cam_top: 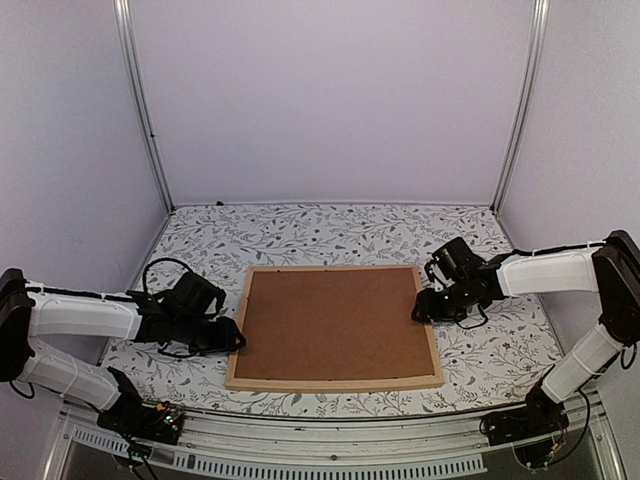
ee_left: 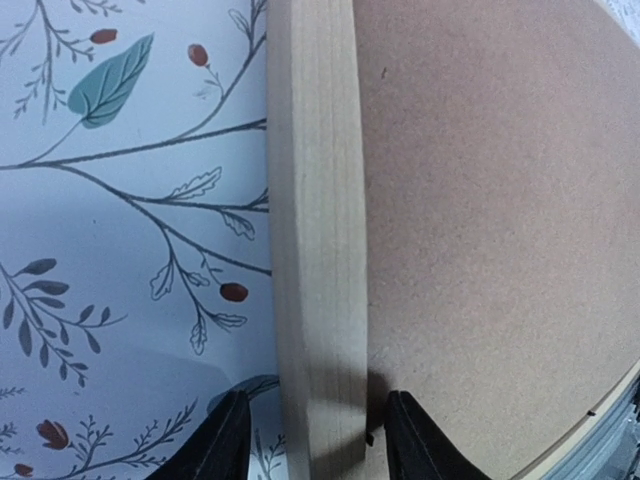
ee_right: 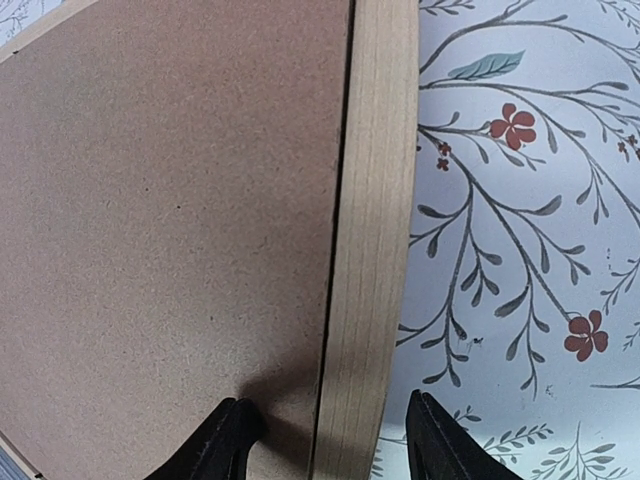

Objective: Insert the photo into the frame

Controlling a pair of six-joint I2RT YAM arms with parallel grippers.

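Note:
The frame (cam_top: 335,383) of light wood lies flat in the middle of the table, with the plain brown backing board (cam_top: 335,322) filling it. The photo is not visible. My left gripper (cam_top: 235,338) is open, its fingers straddling the frame's left strip (ee_left: 315,250) with gaps on both sides. One finger is over the cloth, the other over the board (ee_left: 500,220). My right gripper (cam_top: 420,308) is open and straddles the right strip (ee_right: 375,230) the same way, with one finger over the board (ee_right: 170,200).
A floral-patterned cloth (cam_top: 330,235) covers the table. White walls with metal posts (cam_top: 145,110) close in the back and sides. A black cable (cam_top: 160,270) loops beside the left arm. A metal rail (cam_top: 330,430) runs along the near edge.

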